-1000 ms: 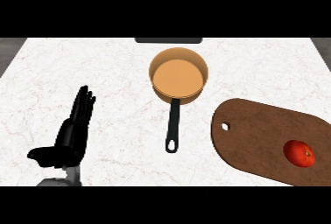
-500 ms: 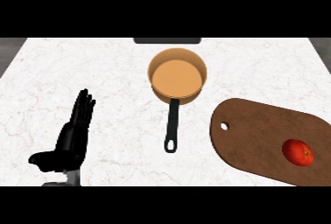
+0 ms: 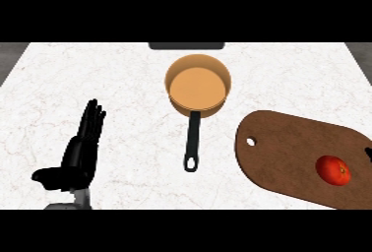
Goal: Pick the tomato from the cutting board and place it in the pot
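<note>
tomato [image 3: 333,170] on cutting board [image 3: 291,152] | pot [image 3: 198,87] apart | left hand [image 3: 78,152] open

We look steeply down on a white marble counter [image 3: 131,74] veined with faint grey and reddish lines, evenly lit, no hard shadows. At its far edge sits a dark rectangular fixture [image 3: 187,46]. Grey floor strips [image 3: 11,54] show past both far corners.
</note>
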You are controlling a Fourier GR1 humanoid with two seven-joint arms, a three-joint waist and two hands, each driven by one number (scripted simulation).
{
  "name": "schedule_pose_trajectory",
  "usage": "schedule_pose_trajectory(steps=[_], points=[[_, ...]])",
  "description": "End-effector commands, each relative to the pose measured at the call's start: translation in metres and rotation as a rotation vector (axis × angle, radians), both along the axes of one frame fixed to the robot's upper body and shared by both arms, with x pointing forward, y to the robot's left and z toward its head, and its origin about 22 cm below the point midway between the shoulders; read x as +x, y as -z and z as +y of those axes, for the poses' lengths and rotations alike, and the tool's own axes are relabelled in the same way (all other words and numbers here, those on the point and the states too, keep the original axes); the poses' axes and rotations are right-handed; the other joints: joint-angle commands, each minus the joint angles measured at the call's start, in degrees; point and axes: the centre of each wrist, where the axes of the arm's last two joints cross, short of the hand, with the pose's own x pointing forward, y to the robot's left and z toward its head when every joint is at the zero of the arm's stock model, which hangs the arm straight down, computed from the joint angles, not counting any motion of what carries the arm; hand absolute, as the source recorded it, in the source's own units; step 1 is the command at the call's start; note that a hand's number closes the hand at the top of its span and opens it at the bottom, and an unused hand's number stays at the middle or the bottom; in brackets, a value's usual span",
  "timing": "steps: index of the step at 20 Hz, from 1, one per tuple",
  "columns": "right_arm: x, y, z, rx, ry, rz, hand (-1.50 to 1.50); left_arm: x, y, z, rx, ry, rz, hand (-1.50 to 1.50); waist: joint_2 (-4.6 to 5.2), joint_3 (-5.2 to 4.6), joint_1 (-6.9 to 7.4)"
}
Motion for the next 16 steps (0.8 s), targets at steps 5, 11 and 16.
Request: schedule_pose_trajectory(steps=[5,11,16], points=[[0.020,0.018,0.017,-0.023,-0.005,0.016,-1.50,0.003,-0.012,0.000,0.000,0.011,0.013,0.00,-0.01,0.01,0.04],[0.028,0.025,0.014,-0.001,-0.001,0.013,-1.50,0.010,0.003,-0.012,-0.013,0.005,0.006,0.00,-0.01,0.00,-0.08],[0.021,0.033,0.001,-0.147,0.024,-0.112,1.50,-0.006,-0.006,0.005,0.001,0.000,0.002,0.00,-0.05,0.02,-0.02]])
